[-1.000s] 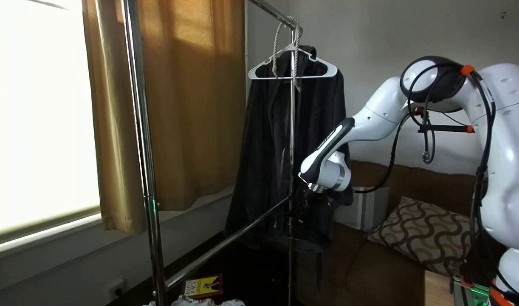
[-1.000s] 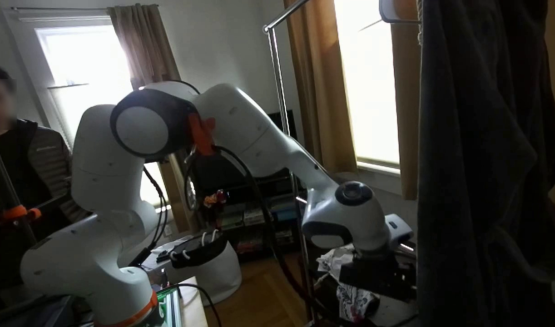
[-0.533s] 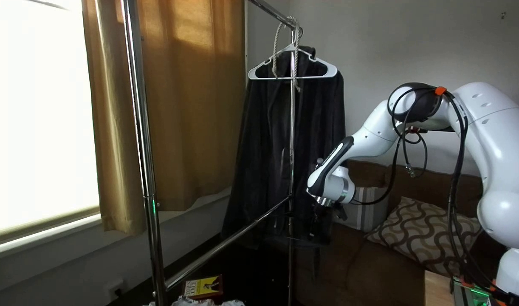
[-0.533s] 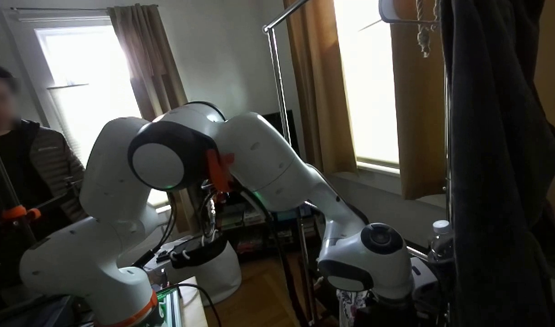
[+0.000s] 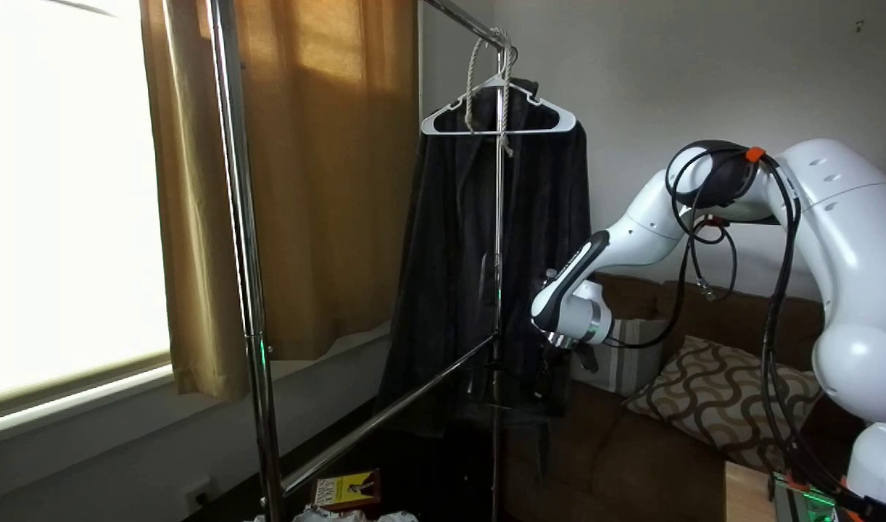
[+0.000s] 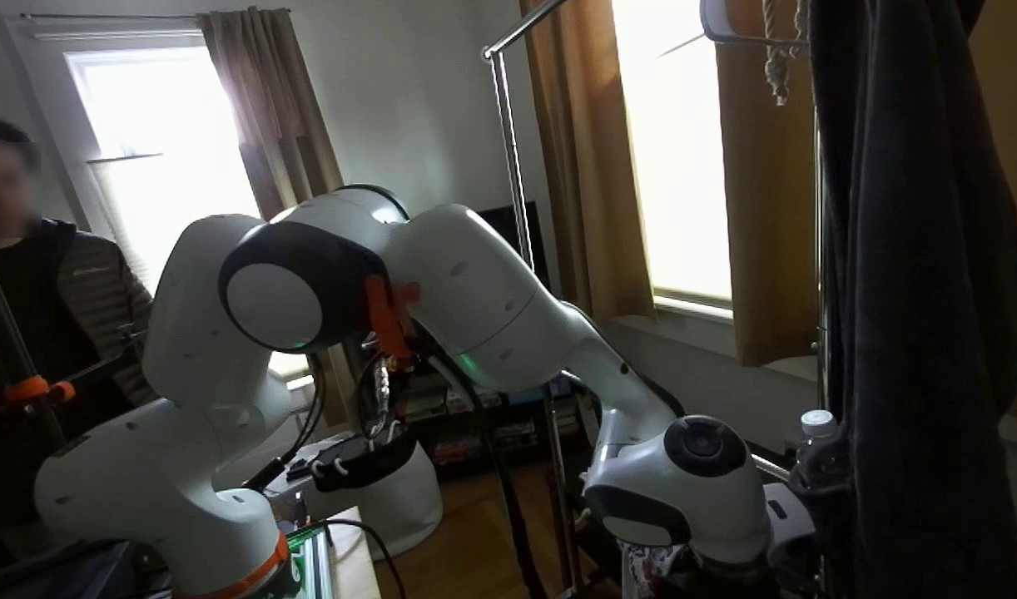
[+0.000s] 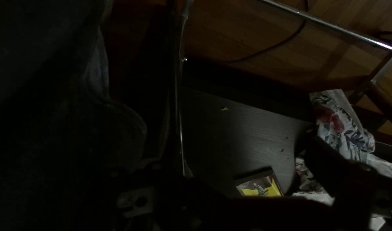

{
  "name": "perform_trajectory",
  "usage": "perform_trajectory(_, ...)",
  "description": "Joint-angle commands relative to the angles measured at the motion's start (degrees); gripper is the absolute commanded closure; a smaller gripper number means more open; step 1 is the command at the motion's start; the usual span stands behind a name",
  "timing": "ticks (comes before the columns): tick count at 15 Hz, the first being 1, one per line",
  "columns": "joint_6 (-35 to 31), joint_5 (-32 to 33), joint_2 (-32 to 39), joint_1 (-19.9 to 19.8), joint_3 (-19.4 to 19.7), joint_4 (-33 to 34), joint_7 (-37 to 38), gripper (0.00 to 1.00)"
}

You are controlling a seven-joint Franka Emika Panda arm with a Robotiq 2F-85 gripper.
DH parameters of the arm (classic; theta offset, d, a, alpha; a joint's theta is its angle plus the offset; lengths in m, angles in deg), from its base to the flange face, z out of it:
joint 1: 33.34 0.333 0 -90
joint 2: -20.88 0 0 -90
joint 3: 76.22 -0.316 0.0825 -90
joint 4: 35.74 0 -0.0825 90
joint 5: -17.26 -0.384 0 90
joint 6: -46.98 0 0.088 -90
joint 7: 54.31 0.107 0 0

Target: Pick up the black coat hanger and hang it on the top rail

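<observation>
A dark coat (image 5: 443, 261) hangs from the far end of the rack's chrome top rail (image 5: 461, 18). It also fills the right of an exterior view (image 6: 933, 291) and the left of the wrist view (image 7: 55, 144). A white hanger (image 5: 568, 122) with a rope hangs in front of it. I cannot make out a black hanger; it may be hidden in the coat or the dark areas. My gripper (image 5: 544, 377) points down beside the coat's lower part; contact is unclear. In the wrist view my gripper (image 7: 237, 154) is very dark; its fingers appear apart, with no held object visible.
A chrome post (image 7: 176, 96) stands close by. A yellow book (image 7: 260, 189) and floral cloth (image 7: 340, 128) lie on a dark surface below. A white-capped bottle (image 6: 818, 441) is beside the coat. A sofa with a patterned pillow (image 5: 733, 399) stands behind. A person (image 6: 51, 283) stands beyond the arm.
Over the first half second my arm moved down and away from the coat, which shifted right in an exterior view and uncovered the bottle. Since then the arm and coat have moved only slightly.
</observation>
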Motion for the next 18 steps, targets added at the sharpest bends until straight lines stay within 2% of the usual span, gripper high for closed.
perform_trajectory(1,-1.87,0.09,2.79,0.72,0.79,3.03,5.26,0.00)
perform_trajectory(6,-1.67,3.89,6.95,7.21,5.66,9.82,15.47,0.02)
perform_trajectory(7,-1.64,4.83,7.65,8.28,6.36,10.85,17.05,0.17)
perform_trajectory(8,-1.41,5.67,8.54,9.31,6.97,12.12,18.74,0.27)
perform_trajectory(9,-1.23,6.34,9.22,9.76,6.97,13.07,19.79,0.30)
perform_trajectory(13,-1.03,8.65,11.38,11.53,7.57,15.95,23.47,0.63)
perform_trajectory(18,-0.29,9.98,12.93,11.71,7.41,17.89,26.13,0.99)
